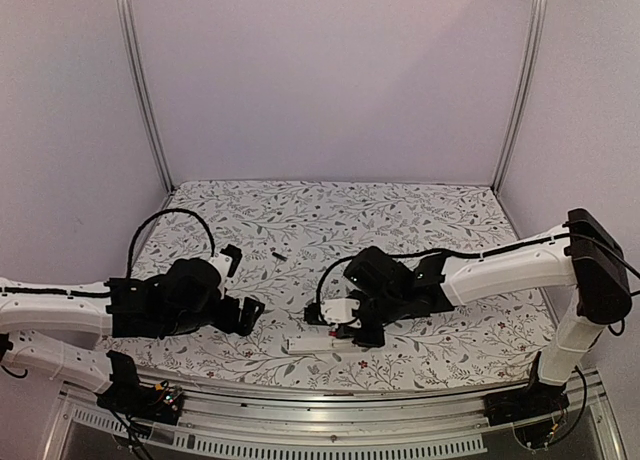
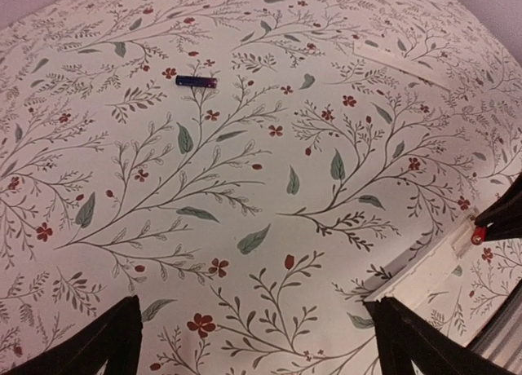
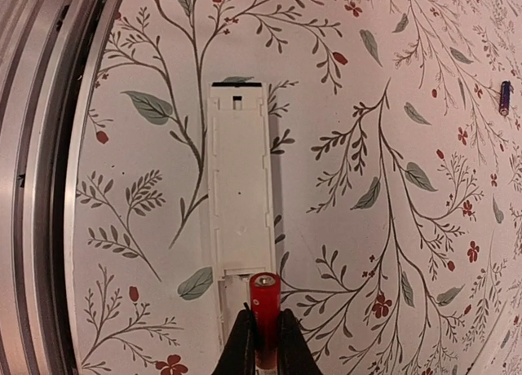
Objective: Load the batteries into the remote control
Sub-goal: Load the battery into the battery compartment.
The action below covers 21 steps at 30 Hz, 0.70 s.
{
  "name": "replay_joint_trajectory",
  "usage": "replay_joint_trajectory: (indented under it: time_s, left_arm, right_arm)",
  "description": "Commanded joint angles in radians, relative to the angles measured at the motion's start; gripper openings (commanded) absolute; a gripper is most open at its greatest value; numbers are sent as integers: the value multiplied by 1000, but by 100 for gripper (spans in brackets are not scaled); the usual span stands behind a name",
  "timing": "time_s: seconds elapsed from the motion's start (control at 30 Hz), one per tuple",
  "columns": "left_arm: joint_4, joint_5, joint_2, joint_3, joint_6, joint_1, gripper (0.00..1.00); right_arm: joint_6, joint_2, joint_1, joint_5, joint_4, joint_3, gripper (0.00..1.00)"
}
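Note:
The remote control (image 1: pixel 310 344) is a slim white bar lying on the floral cloth near the front edge. It also shows in the right wrist view (image 3: pixel 239 187) and at the lower right of the left wrist view (image 2: pixel 432 269). My right gripper (image 3: pixel 265 330) is shut on the red-orange battery (image 3: pixel 265 306), which points forward over the remote's near end; the same gripper (image 1: pixel 352 330) sits at the remote's right end. The black battery (image 1: pixel 279 253) lies alone farther back on the cloth (image 2: pixel 196 81) (image 3: pixel 505 98). My left gripper (image 1: pixel 242 282) (image 2: pixel 253 330) is open and empty, left of the remote.
A metal rail (image 1: pixel 320 420) (image 3: pixel 41 187) runs along the table's front edge, close to the remote. The floral cloth (image 1: pixel 400 210) covers the table. Pale enclosure walls with metal posts (image 1: pixel 140 90) close the back and sides.

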Motion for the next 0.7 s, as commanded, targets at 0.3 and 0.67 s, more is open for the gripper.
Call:
replay_joint_trajectory:
  time_s: [0.3,0.67]
  left_arm:
    - [184,-15,35,-10,1,-6,100]
    - [171,-67,74,0,37,12,100]
  right_arm:
    - [46,80,36,128,-134,113,0]
    - [44,78,67,130,-271,154,2]
